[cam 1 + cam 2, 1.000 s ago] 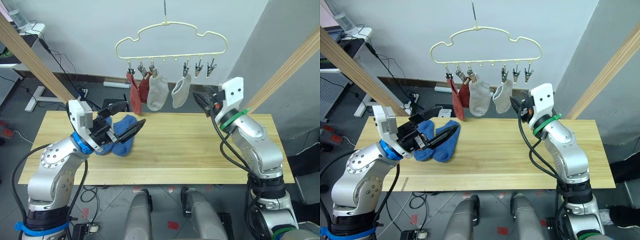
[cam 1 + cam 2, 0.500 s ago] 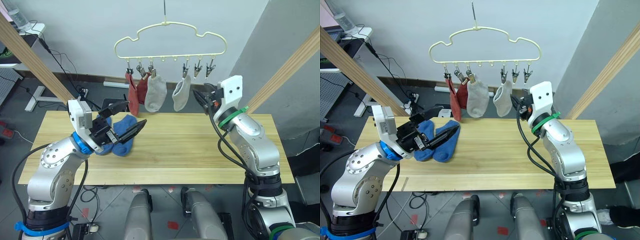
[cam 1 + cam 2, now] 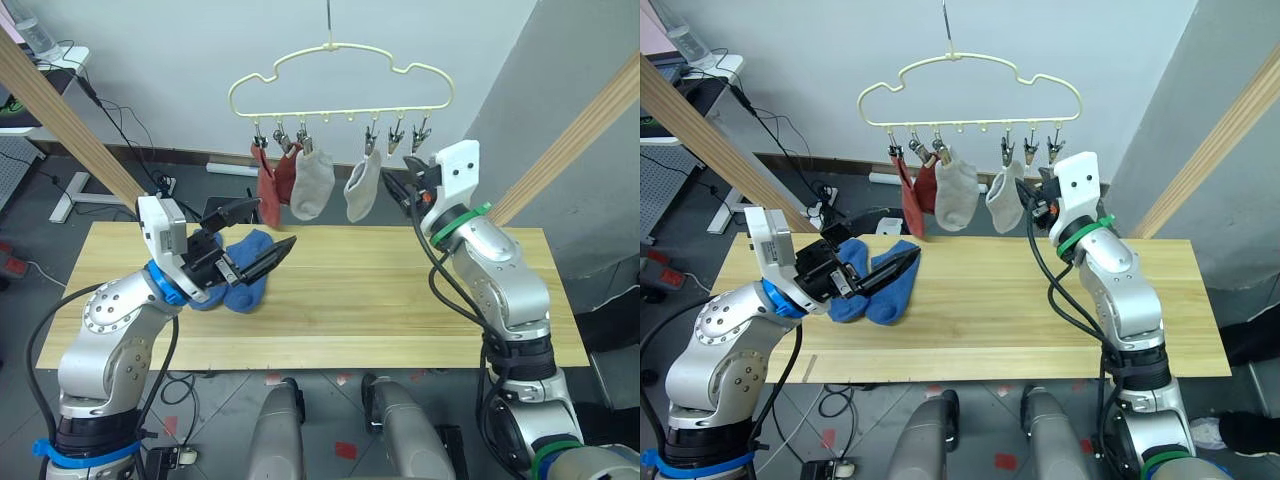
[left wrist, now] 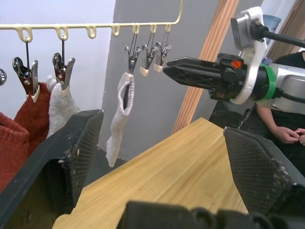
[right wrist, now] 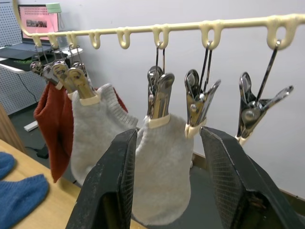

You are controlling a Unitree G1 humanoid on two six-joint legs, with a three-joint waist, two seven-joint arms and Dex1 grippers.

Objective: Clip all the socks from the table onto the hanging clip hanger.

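Observation:
The pale-yellow clip hanger (image 3: 345, 112) hangs above the far edge of the table (image 3: 380, 300). Two rust-red socks (image 3: 268, 190) and two light grey socks (image 3: 313, 185) (image 3: 361, 190) hang from its clips. Two blue socks (image 3: 245, 272) lie side by side on the table's left part. My left gripper (image 3: 270, 225) is open high above the blue socks, holding nothing. My right gripper (image 3: 400, 185) is open and raised beside the right grey sock (image 5: 159, 171). Its fingers (image 5: 116, 162) frame that sock and the two free clips (image 5: 200, 107) without touching them.
Slanted wooden poles stand at the left (image 3: 70, 125) and right (image 3: 570, 150) of the table. A person's hands (image 4: 288, 136) show behind the right arm in the left wrist view. The table's middle and right parts are bare wood.
My right gripper has risen and moved closer to the hanger, now level with the right grey sock. The left gripper stays above the blue socks.

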